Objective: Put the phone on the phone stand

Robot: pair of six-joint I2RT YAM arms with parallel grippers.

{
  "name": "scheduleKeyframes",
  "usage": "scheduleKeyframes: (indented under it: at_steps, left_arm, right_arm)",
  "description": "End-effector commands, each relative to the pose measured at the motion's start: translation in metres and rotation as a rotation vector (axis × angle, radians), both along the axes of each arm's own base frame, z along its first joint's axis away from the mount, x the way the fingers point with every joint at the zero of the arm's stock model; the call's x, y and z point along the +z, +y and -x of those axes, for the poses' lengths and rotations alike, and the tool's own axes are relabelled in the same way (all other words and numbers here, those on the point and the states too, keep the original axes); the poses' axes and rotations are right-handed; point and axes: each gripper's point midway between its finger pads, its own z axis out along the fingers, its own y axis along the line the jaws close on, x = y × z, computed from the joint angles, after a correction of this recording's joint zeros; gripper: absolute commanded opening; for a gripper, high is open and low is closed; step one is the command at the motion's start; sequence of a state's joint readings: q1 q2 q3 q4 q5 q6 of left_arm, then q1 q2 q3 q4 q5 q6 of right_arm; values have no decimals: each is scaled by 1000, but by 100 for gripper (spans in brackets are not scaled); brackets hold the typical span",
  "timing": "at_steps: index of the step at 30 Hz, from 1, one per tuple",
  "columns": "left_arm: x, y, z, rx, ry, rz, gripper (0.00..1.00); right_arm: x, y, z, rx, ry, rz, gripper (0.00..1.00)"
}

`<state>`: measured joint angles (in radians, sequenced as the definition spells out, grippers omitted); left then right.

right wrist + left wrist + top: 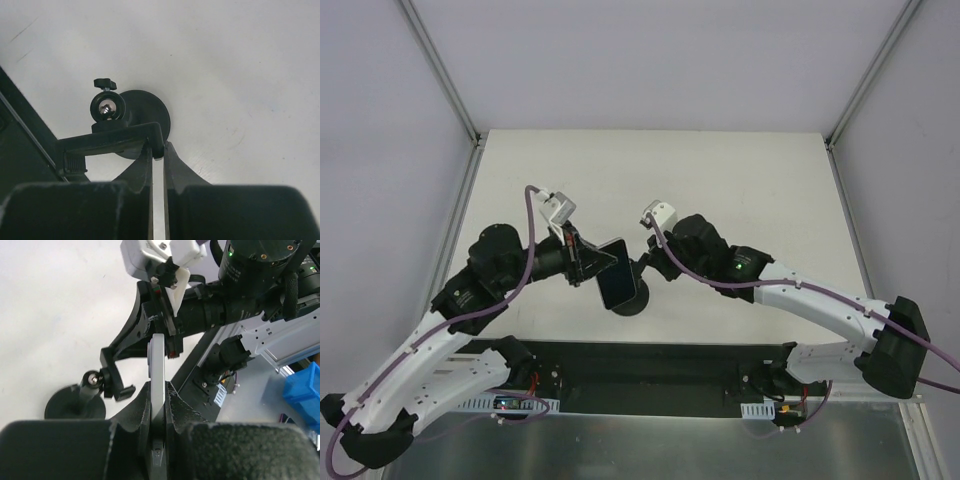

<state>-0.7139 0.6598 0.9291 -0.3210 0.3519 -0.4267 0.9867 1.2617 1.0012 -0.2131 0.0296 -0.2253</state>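
Two grips: left hand [158, 390] holds phone [157, 360], right hand [157, 147] phone stand [145, 117].

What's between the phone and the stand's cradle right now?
No loose object visible. The left gripper holds the phone edge-on beside the phone stand. The right gripper is clamped on one end of its cradle, close to the phone's way in.

- 1x thin glossy black rectangular phone [616, 284]
- 1x black phone stand with round disc base [150, 115]
- 2x white-and-black robot arms: left arm [425, 355], right arm [820, 302]
- 2x black two-finger hands: left hand [157, 390], right hand [157, 150]
- 1x white surface [740, 190]
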Motion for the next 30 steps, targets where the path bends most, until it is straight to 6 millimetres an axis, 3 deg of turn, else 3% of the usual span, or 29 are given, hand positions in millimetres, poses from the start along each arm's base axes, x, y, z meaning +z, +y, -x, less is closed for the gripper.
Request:
scheduleKeyframes:
  at_steps: [1, 2, 5, 6, 9, 13, 15, 18, 26, 30]
  left_arm:
    - [51, -34, 11, -235, -318, 210, 0]
    - [50, -39, 12, -269, -416, 252, 0]
    - [33, -43, 12, -301, -510, 244, 0]
    - [34, -44, 13, -317, -551, 247, 0]
    - [25, -53, 16, -404, -623, 225, 0]
    - [14, -70, 15, -512, -616, 227, 0]
    - [19, -75, 22, -595, -608, 236, 0]
    - [10, -88, 15, -648, -579, 223, 0]
    - [-3, -94, -11, -615, -600, 178, 0]
    - [-10, -87, -22, -581, -587, 170, 0]
  right_arm:
    - [30, 1, -19, -205, -16, -186, 0]
    - [30, 5, -16, -147, -30, -177, 0]
    - [31, 12, -8, -58, 4, -186, 0]
    - [37, 21, 5, 38, 33, -214, 0]
    - [43, 28, 14, 130, 60, -239, 0]
    - [45, 32, 14, 184, 96, -284, 0]
    - [46, 33, 16, 217, 116, -302, 0]
    - [50, 36, 17, 239, 132, -331, 1]
    - [58, 44, 17, 281, 170, -415, 1]
    - [60, 41, 20, 295, 157, -420, 1]
